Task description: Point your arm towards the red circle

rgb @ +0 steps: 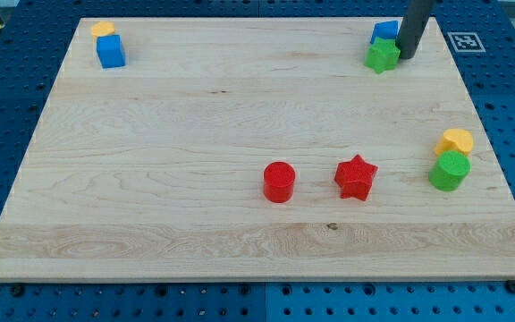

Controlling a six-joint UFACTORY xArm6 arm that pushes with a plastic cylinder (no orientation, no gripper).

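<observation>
The red circle (278,182) is a short red cylinder lying on the wooden board (195,116), below the middle. A red star (356,177) lies just to its right. My tip (407,55) is at the view's top right, far from the red circle. It stands right beside a green star (382,56) and just below a blue block (385,31), whose shape I cannot make out.
A yellow block (103,29) and a blue cube (111,51) sit at the top left. A yellow block (455,141) and a green cylinder (450,170) sit together at the right edge. A white marker tag (465,41) lies off the board's top right.
</observation>
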